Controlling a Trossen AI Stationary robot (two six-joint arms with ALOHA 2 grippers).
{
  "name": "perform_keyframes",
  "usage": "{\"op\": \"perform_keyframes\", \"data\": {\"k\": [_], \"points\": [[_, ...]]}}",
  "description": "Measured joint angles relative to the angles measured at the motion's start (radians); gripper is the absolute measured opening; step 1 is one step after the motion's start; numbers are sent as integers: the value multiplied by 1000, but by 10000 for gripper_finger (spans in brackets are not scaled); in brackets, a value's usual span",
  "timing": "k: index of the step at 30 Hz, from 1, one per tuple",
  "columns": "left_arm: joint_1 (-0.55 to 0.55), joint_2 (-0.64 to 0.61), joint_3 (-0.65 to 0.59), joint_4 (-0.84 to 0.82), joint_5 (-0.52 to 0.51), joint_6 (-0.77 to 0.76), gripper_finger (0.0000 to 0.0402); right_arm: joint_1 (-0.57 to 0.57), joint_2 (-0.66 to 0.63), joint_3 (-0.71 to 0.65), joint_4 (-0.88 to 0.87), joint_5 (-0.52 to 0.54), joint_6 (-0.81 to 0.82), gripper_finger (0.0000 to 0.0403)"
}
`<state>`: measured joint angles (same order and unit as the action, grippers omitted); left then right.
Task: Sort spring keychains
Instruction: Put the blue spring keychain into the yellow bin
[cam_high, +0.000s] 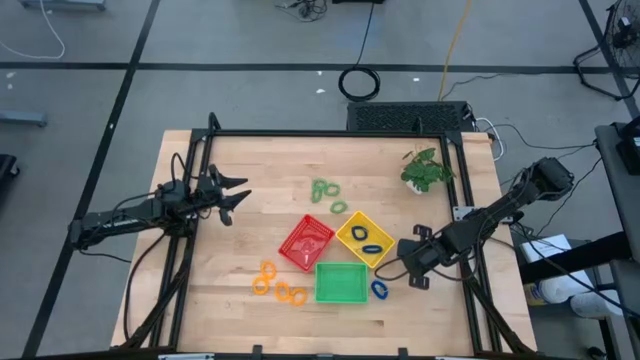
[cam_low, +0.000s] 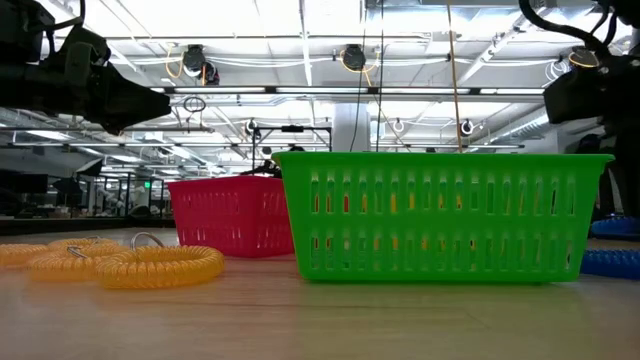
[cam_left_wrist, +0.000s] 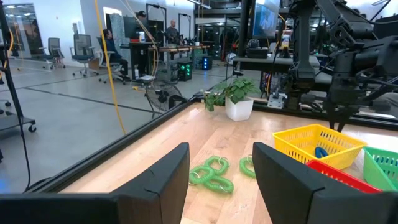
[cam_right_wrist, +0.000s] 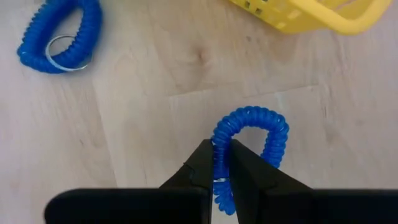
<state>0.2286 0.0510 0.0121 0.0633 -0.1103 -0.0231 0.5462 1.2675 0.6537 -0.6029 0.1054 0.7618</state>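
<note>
Three square plastic baskets (cam_high: 340, 282) cluster mid-table. Coiled spring keychains: one group (cam_high: 325, 189) behind the baskets, one (cam_high: 277, 285) to their left, one (cam_high: 380, 290) just right. Potted leafy plant (cam_high: 425, 170) at far right.

The wooden table (cam_high: 230, 270) carries red (cam_high: 305, 243), yellow (cam_high: 365, 238) and green (cam_high: 341, 282) trays at frame centre, a plant (cam_high: 427, 170) upper right, green keychains (cam_high: 325, 189) above the trays, orange keychains (cam_high: 277, 284) lower left, and a blue keychain (cam_high: 380, 290) beside the green tray.
</note>
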Motion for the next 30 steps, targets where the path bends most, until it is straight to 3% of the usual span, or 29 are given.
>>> {"op": "perform_keyframes", "data": {"k": [12,30], "points": [[0,0,0,0,0,0,184,-35,-1,1,-15,-9,38,22],[0,0,0,0,0,0,184,-35,-2,3,269,-85,-38,22]]}}
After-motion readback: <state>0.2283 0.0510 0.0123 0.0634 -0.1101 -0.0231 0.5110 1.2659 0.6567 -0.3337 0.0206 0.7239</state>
